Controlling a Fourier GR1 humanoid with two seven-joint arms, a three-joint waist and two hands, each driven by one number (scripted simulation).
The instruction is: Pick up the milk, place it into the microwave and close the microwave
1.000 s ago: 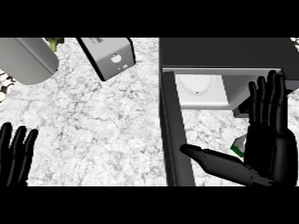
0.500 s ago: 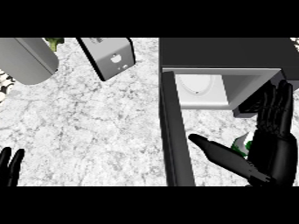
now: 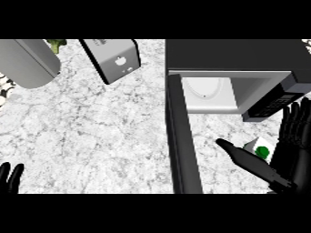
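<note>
Head view: the milk point(image 3: 259, 148) stands on the counter point(image 3: 104, 132) just on the near side of the open microwave point(image 3: 245, 57), right of its door point(image 3: 183, 150), between the right hand's point(image 3: 299, 164) spread thumb and straight, uncurled fingers point(image 3: 298, 127). The left hand point(image 3: 2, 179) rests at the near left, fingers straight and apart

White marbled tabletop point(image 3: 97, 132). At its far left, a large grey rounded container point(image 3: 20, 61); beside it, a tilted silver box point(image 3: 114, 59); a green leafy sprig point(image 3: 56, 43) between them.
</note>
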